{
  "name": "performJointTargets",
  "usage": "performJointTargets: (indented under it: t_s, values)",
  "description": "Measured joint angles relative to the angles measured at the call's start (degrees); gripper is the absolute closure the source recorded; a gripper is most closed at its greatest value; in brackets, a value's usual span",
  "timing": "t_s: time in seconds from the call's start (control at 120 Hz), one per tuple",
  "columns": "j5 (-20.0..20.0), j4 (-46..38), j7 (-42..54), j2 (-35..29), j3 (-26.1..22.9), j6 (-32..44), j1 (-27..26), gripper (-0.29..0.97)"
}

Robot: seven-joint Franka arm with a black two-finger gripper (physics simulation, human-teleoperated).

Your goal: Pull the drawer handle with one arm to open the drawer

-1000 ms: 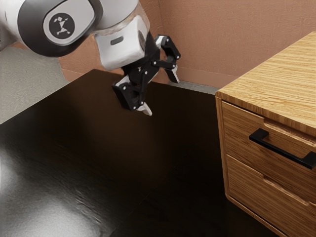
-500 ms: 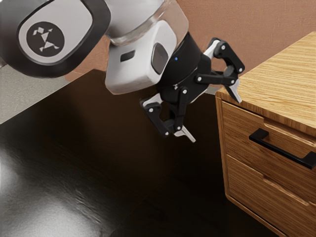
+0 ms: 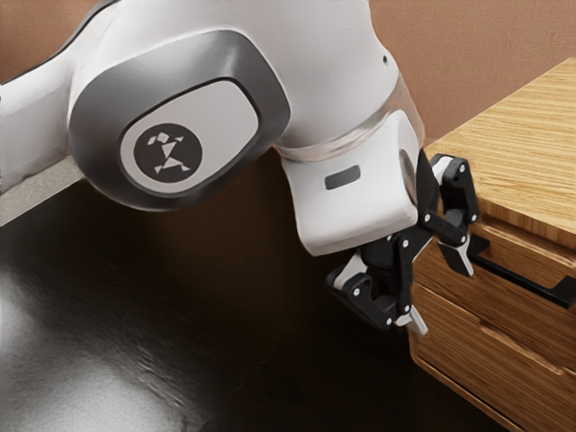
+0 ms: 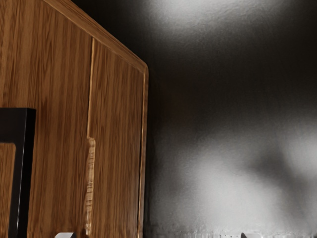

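A wooden cabinet with two drawers stands at the exterior view's right. The upper drawer carries a black bar handle, and its front sits flush with the cabinet. My gripper hangs open right at the cabinet's front corner, beside the handle's near end. One finger is level with the handle, the other lower by the bottom drawer. Nothing is between them. In the wrist view the handle runs along the wood front, off to one side of my hand.
The cabinet rests on a glossy black table that spreads over the exterior view's left and foreground. A brown wall closes the back. My bulky white arm fills the upper middle.
My arm has swung toward the exterior view's right and down, bringing the open gripper from above the table's middle to the cabinet's front corner by the handle. The drawer has not moved.
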Motion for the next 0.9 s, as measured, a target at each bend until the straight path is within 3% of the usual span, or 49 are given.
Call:
performJointTargets:
  t_s: [0.192, 0.3, 0.9]
  values:
    - [6.48, -0.03, -5.37, 1.29, -0.01, 2.38, 0.33, 0.35]
    - [8.14, 0.21, -7.77, 2.19, -0.14, 4.2, 0.04, 0.37]
    - [6.07, 0.58, -15.19, 7.34, 0.25, 11.41, 0.4, 0.41]
